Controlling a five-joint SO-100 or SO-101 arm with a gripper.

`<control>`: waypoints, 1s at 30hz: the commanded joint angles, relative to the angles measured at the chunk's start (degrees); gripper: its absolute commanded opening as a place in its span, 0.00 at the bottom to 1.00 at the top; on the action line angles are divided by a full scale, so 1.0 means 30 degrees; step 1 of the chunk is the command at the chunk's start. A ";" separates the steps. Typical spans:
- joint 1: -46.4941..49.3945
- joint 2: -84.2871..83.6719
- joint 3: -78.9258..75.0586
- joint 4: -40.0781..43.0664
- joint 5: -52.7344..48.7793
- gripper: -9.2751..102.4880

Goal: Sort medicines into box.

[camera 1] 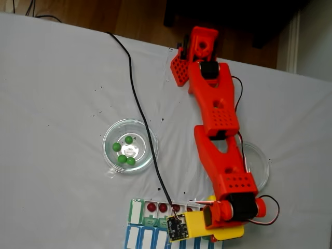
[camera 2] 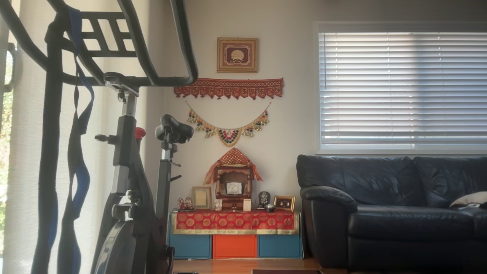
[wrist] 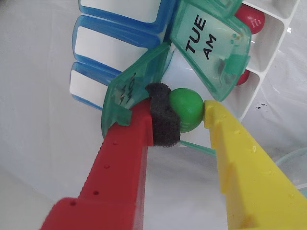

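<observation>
White cloth (camera 1: pixel 62 104) covers the table under the arm, with dark wood floor past its far edge in the fixed view. Nearest the wrist camera, the gripper (wrist: pixel 191 114) is clenched on a green ball (wrist: pixel 187 109): the red finger (wrist: pixel 125 158), faced with a black foam pad (wrist: pixel 164 115), presses the ball from the left, and the yellow finger (wrist: pixel 240 153) touches it from the right, so the ball sits squarely between the jaws at their tips. Just beyond the jaws stand the open translucent green lids of the pill organiser (wrist: pixel 268 45). The lid (wrist: pixel 208 40) directly past the ball reads "TUE AM"; the lid (wrist: pixel 132 91) just left of the red finger carries writing too blurred to read. Behind the TUE lid, right of the jaws, white compartments hold dark red balls (wrist: pixel 250 19), one printed with an "m". Left of the jaws and farther back lie the blue-and-white organiser lids (wrist: pixel 112 40).

In the fixed view the red arm (camera 1: pixel 215 109) reaches down over the organisers at the bottom edge, where red balls (camera 1: pixel 151 207) show in compartments. Well apart from the gripper, a round glass dish (camera 1: pixel 110 154) holds four green balls (camera 1: pixel 121 158). A black cable (camera 1: pixel 139 111) runs across the cloth past the dish. Another clear dish (camera 1: pixel 262 162) lies partly under the arm.

The other view shows a living room with an exercise bike (camera 2: pixel 129 171), a black sofa (camera 2: pixel 392 205) and window blinds (camera 2: pixel 403 87).
</observation>
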 commanded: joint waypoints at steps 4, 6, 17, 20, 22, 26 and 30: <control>0.0059 0.2256 0.0234 0.0703 0.0146 0.11; 0.0059 0.2139 0.0234 0.0703 0.0293 0.12; 0.0439 0.4717 0.3721 0.0703 -0.0439 0.33; 0.0381 0.5273 0.4570 0.0703 -0.0908 0.31; 0.0410 0.5244 0.4775 0.0703 -0.1143 0.27; 0.0234 0.6123 0.5977 0.0703 -0.1670 0.17; 0.0527 0.7207 0.7764 0.0703 -0.2607 0.10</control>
